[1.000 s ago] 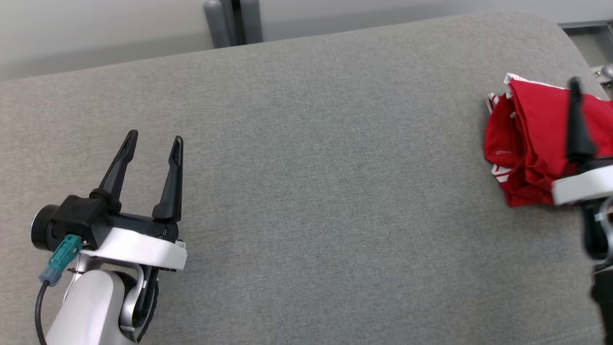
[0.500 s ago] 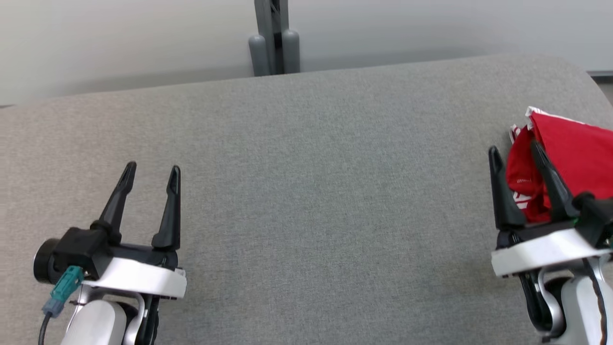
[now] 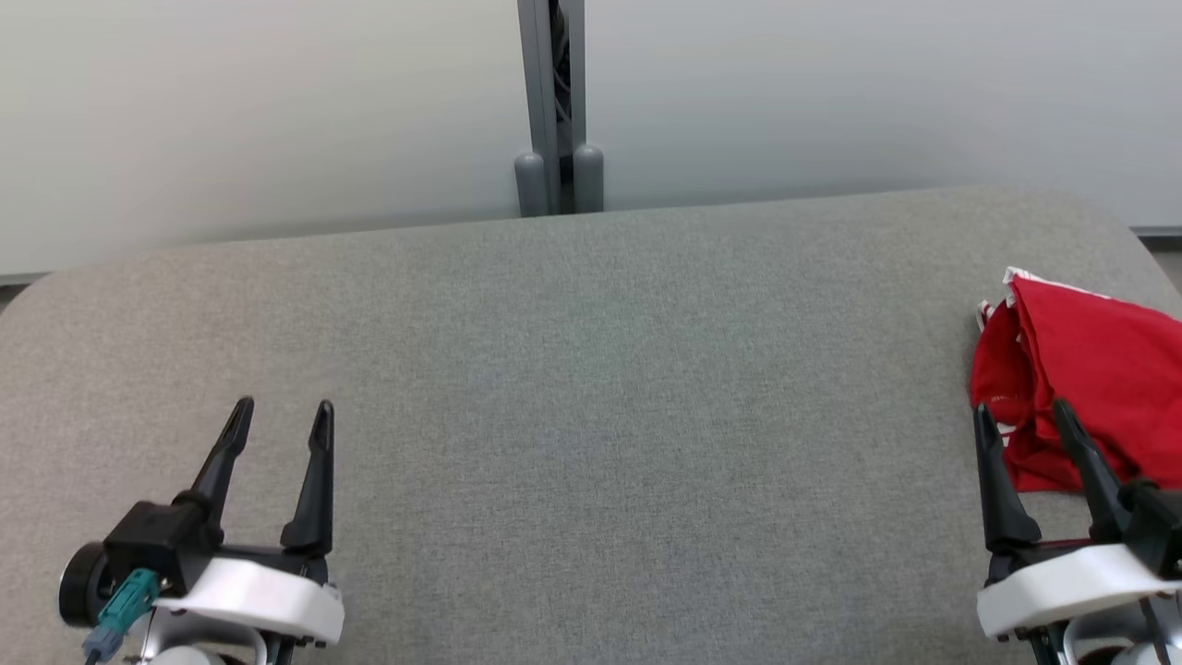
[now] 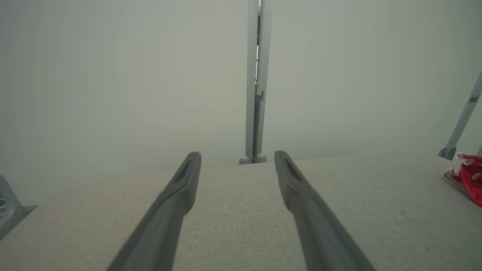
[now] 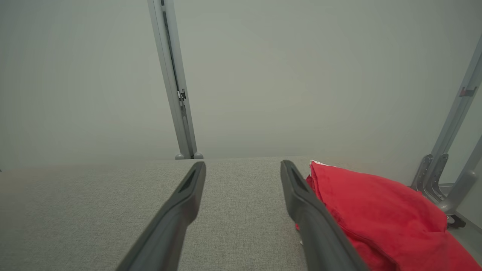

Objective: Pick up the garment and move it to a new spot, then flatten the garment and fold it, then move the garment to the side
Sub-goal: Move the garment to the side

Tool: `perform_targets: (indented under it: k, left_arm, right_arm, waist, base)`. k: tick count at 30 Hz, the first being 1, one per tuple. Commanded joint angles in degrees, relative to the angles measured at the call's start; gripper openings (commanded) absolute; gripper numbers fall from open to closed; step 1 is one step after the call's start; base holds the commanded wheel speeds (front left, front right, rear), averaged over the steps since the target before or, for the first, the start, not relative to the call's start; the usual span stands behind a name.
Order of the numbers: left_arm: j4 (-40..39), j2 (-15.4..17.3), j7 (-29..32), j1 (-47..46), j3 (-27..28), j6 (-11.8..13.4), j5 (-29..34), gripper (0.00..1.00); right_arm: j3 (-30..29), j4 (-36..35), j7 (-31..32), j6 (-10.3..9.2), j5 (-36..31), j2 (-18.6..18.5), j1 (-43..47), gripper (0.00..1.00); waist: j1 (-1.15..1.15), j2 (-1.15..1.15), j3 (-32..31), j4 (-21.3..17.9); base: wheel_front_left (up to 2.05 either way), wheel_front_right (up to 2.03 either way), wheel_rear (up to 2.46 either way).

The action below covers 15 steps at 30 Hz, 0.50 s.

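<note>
A red garment [image 3: 1090, 369] with white trim lies bunched and folded at the right edge of the grey table [image 3: 591, 388]; it also shows in the right wrist view [image 5: 376, 210] and small at the far right of the left wrist view [image 4: 470, 177]. My right gripper [image 3: 1023, 416] stands open at the lower right, its tips just in front of the garment's near edge, holding nothing. In the right wrist view the right gripper [image 5: 243, 165] has the garment beside its right finger. My left gripper [image 3: 282, 411] is open over bare table at the lower left, as the left wrist view [image 4: 237, 155] confirms.
A grey post [image 3: 554, 102] rises against the pale wall behind the table's far edge. Metal frame legs [image 5: 448, 165] stand past the table's right end. The table's far corners are rounded.
The head camera has tilted up and swung, bringing more of the wall into view. The right gripper has drawn back from over the garment to just in front of it, open.
</note>
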Motion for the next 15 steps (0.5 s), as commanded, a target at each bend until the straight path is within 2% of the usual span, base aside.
perform_targets:
  k: [1, 5, 15]
  left_arm:
    - [0.03, 0.65, -0.04, 0.88, 0.50, 0.38, -0.55, 1.00]
    - [0.11, 1.44, -0.35, 1.96, 0.79, -0.19, -0.71, 1.00]
    - [1.41, 2.60, 0.10, 2.56, 1.05, 0.49, -0.91, 1.00]
  right_arm:
    - [-0.10, -0.52, 0.32, 0.01, -0.13, -0.07, 1.03, 1.00]
    - [-0.26, -1.41, 0.74, 0.01, 0.44, -0.08, 2.57, 1.00]
    - [-0.53, -1.85, 1.65, 0.01, 0.06, -0.06, 3.79, 1.00]
  waist:
    - [0.00, 0.00, -0.74, 0.17]
    - [0.00, 0.00, -1.42, 0.34]
    - [0.00, 0.00, -1.80, 0.41]
  base:
    - [0.00, 0.00, 0.00]
    - [0.00, 0.00, 0.00]
    - [0.00, 0.00, 0.00]
